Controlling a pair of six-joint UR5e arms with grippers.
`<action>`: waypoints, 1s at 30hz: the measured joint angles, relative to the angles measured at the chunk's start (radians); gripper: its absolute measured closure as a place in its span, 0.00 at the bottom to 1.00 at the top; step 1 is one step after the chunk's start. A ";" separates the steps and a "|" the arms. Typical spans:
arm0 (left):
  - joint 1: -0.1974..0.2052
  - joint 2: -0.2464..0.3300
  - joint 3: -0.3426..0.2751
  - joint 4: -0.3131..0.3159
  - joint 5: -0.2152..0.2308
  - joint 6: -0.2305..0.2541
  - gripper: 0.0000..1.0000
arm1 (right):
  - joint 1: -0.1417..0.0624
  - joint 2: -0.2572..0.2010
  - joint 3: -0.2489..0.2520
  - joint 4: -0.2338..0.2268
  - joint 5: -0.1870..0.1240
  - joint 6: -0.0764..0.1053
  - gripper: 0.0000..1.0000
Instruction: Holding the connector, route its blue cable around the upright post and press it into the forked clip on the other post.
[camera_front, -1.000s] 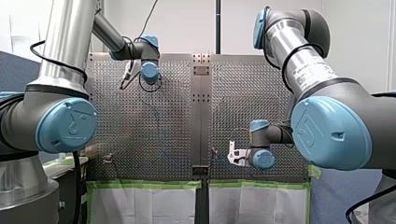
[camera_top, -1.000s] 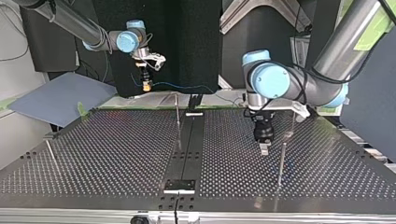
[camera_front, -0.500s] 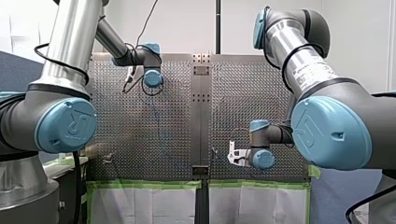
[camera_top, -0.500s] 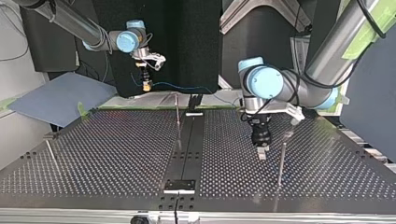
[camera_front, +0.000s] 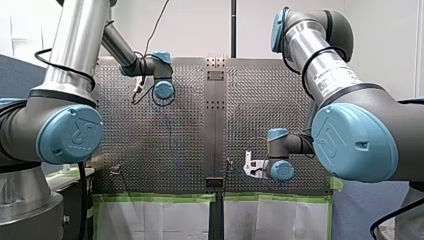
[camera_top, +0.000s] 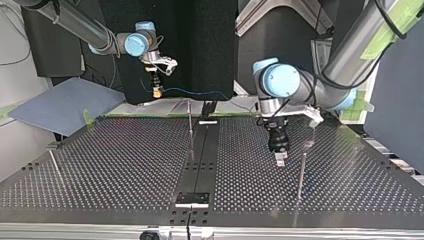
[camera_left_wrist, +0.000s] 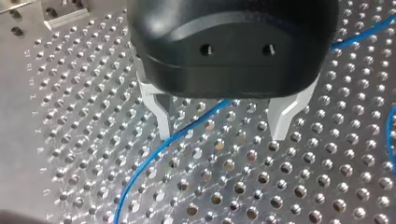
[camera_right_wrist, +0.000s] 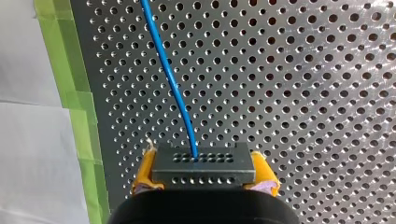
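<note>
Yellow pads of my right gripper (camera_right_wrist: 204, 164) are shut on a black connector (camera_right_wrist: 203, 161) with rows of small holes. Its blue cable (camera_right_wrist: 172, 84) leaves the connector and runs ahead over the perforated plate. In the top view my right gripper (camera_top: 157, 90) holds the connector high at the back left, and the cable (camera_top: 197, 92) trails to the right. My left gripper (camera_left_wrist: 224, 126), black with metal fingers (camera_left_wrist: 163, 116), is open just above the plate, with the cable (camera_left_wrist: 187, 133) passing between its fingers. It (camera_top: 280, 159) hangs beside a thin upright post (camera_top: 301, 172).
A second thin post (camera_top: 190, 120) stands near the centre strip at the back. A third post (camera_top: 54, 164) leans at the top view's left. A grey sheet (camera_top: 65, 105) lies off the table's back left. Green tape (camera_right_wrist: 70, 88) lines the plate's edge beside my right gripper.
My left arm's wrist has shifted a little towards the top view's left, its gripper staying low by the post. My right arm holds still with the connector.
</note>
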 joint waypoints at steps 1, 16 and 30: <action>-0.001 0.000 -0.003 0.005 0.001 0.000 0.00 | 0.000 0.000 0.000 0.000 0.000 0.000 1.00; -0.037 -0.064 0.023 -0.080 -0.002 0.021 0.00 | -0.002 0.000 0.000 -0.001 0.000 0.000 1.00; -0.054 -0.069 0.048 -0.198 -0.118 0.068 0.00 | -0.004 0.000 0.000 -0.001 0.000 -0.002 1.00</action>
